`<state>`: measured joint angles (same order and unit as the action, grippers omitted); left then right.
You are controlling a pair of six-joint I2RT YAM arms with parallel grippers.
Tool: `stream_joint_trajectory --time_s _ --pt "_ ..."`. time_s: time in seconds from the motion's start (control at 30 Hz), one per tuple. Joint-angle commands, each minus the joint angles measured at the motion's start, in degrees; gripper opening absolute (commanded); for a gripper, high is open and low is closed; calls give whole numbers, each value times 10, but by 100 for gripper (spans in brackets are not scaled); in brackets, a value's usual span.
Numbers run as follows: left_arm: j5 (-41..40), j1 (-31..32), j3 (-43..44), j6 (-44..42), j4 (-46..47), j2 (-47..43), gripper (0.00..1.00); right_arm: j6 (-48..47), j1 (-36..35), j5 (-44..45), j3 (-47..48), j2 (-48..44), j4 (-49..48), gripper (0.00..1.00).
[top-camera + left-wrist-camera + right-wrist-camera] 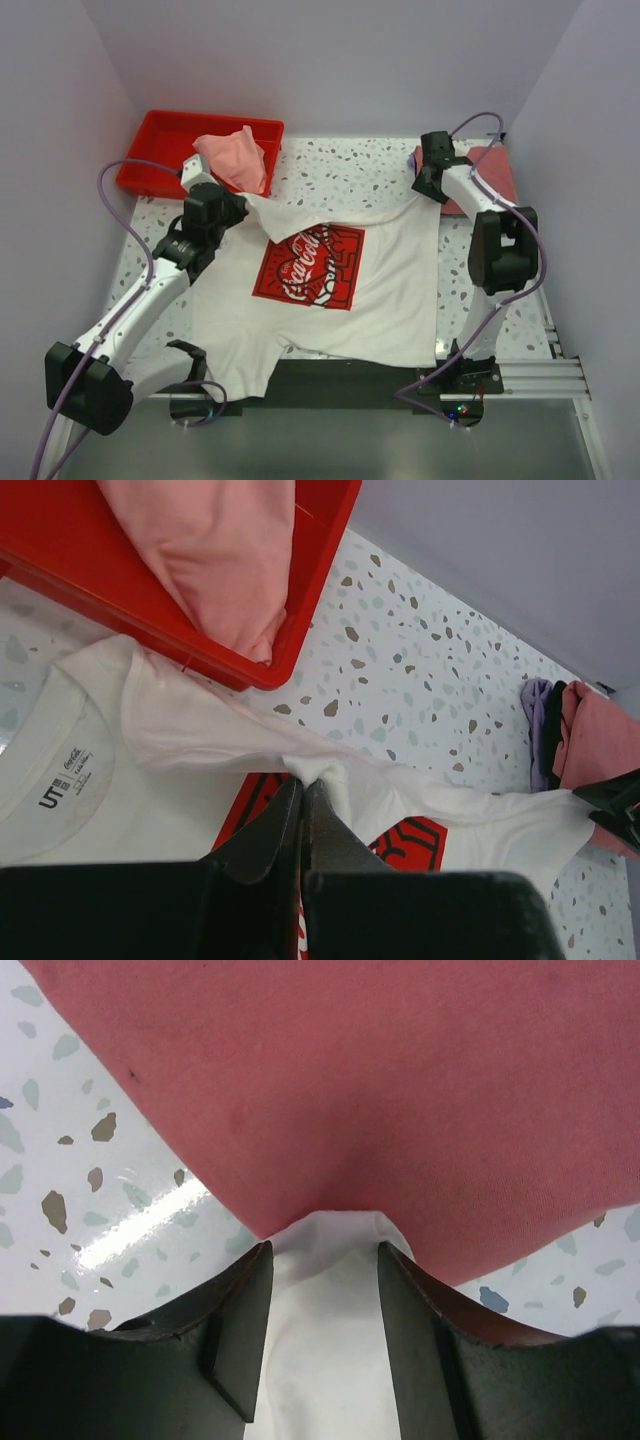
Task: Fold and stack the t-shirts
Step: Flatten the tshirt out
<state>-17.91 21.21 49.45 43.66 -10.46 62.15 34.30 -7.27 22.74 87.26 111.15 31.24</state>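
T-shirts first: the white tee (400, 290) with the red print (308, 265) lies spread across the middle of the tabletop (340, 175). The left gripper (303, 785) has its jaws pinched shut on a fold of it up by the collar. The right gripper (325, 1260) is at the far corner of the hem, jaws parted about halfway with the hem corner between them, not clamped as far as I can see. Trouble is, that corner sits right against the folded dusty-red tee (400, 1090), so the jaws could nip both and drag the folded one out of shape. The pink tee (235, 158) is heaped in the red tray (160, 138), lying inside its rim just beside the left gripper, so a lift there might snag it.
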Motion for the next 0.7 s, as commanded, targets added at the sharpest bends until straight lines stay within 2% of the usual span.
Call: stream_joint_trajectory --time_s 0.0,0.3,0.43,0.67 --pt "-18 -10 34 -18 42 3 0 15 9 31 26 6 2 49" --pt "-32 -28 71 -34 48 27 0 7 14 29 27 12 -10 23" --pt "-42 -43 87 -39 47 32 0 -1 15 20 27 7 -10 1" --pt "-56 -68 100 -46 42 28 0 -20 14 -13 -13 -39 -28 0"
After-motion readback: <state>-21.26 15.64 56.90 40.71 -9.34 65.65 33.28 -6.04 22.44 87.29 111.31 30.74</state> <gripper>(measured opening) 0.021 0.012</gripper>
